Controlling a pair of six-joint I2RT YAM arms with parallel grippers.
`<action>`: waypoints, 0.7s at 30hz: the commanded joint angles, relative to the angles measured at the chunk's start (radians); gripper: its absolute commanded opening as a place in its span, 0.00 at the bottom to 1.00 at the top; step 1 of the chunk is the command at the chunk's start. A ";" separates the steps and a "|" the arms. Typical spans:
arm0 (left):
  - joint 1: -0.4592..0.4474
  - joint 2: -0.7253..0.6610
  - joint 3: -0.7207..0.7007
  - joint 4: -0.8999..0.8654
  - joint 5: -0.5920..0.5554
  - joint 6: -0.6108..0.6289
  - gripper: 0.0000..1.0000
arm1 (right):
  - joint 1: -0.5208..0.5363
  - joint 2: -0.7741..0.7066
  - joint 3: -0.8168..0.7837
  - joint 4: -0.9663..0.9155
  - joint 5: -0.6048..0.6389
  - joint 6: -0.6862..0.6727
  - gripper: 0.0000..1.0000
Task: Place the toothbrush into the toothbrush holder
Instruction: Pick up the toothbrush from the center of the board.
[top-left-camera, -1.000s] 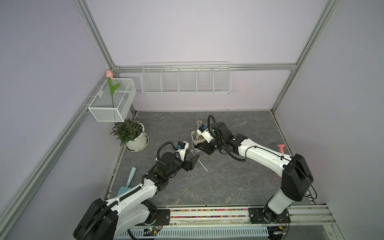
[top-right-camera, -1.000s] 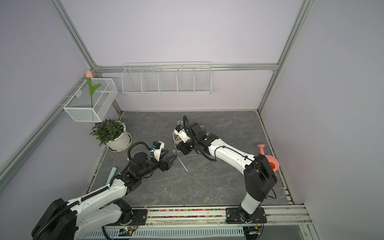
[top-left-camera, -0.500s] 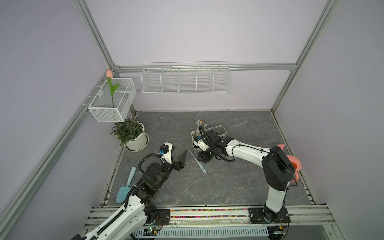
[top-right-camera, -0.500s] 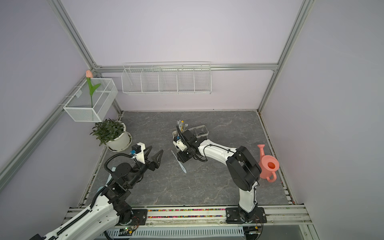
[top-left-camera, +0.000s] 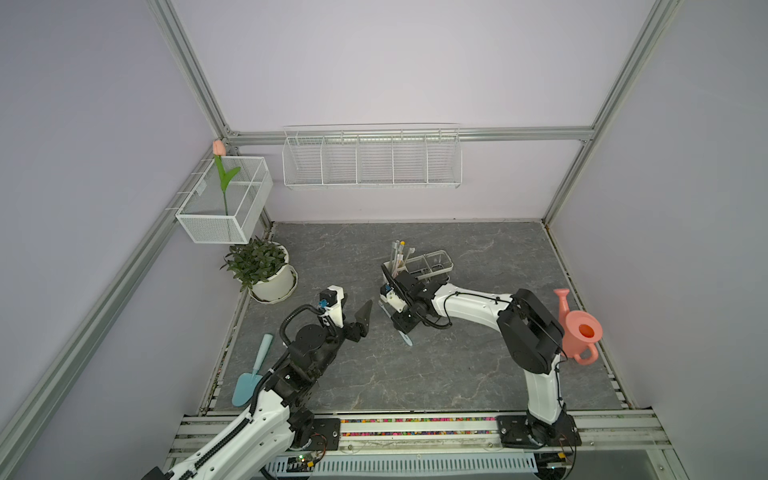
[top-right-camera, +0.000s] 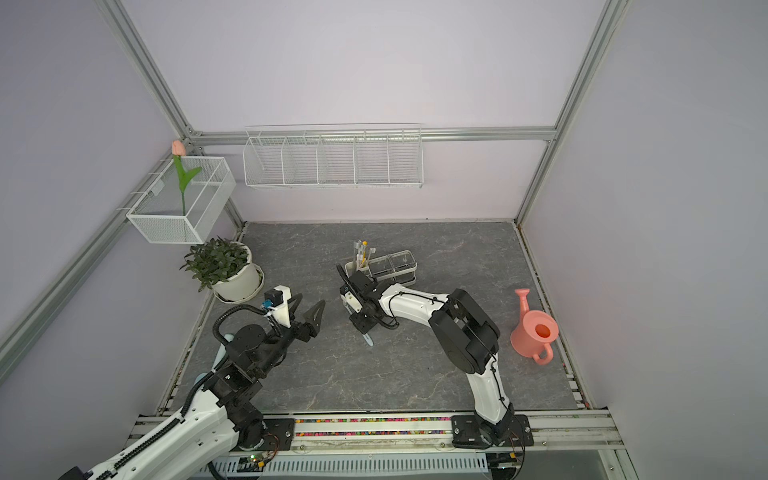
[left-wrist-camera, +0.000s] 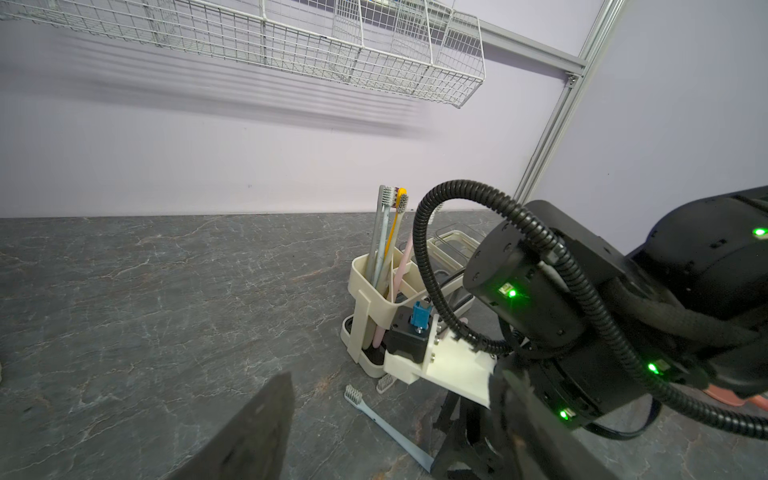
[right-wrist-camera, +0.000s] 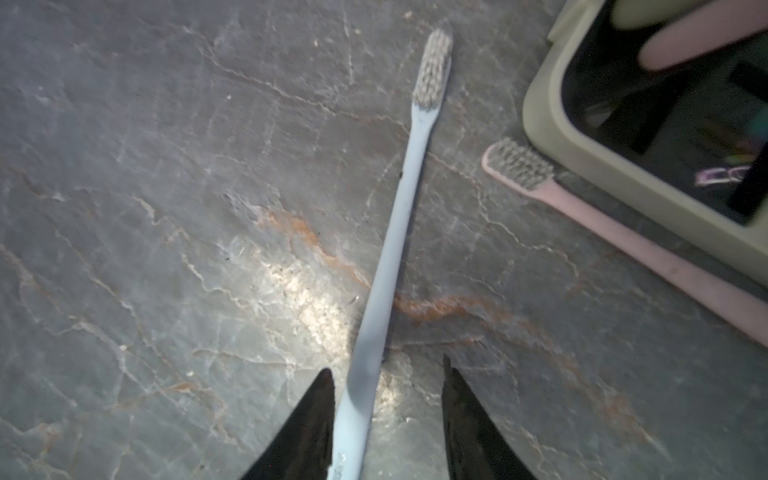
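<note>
- The slab (top-left-camera: 415, 374) carries everything.
- The left gripper (top-right-camera: 311, 300) hovers above the slab, its fingers spread wide and holding nothing.
- The right gripper (right-wrist-camera: 386, 368) sits low, its fingers parted either side of the toothbrush handle. One seems to touch it, with no clamp.
- The holder (left-wrist-camera: 362, 309) stands upright, with several brushes in its white compartment.
- The toothbrush (right-wrist-camera: 402, 216), blue, lies flat on the slab just beside the holder, outside it.
- The pink brush (right-wrist-camera: 519, 164) lies flat along the holder's base.
</note>
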 joint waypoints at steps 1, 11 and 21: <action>-0.003 0.001 0.002 -0.004 -0.012 -0.010 0.78 | 0.006 0.047 0.038 -0.036 0.039 -0.018 0.45; -0.002 -0.004 0.002 -0.008 -0.025 -0.015 0.78 | 0.030 0.089 0.070 -0.058 0.037 -0.019 0.42; -0.002 -0.016 0.005 -0.026 -0.050 -0.025 0.78 | 0.057 0.151 0.122 -0.171 0.089 -0.025 0.19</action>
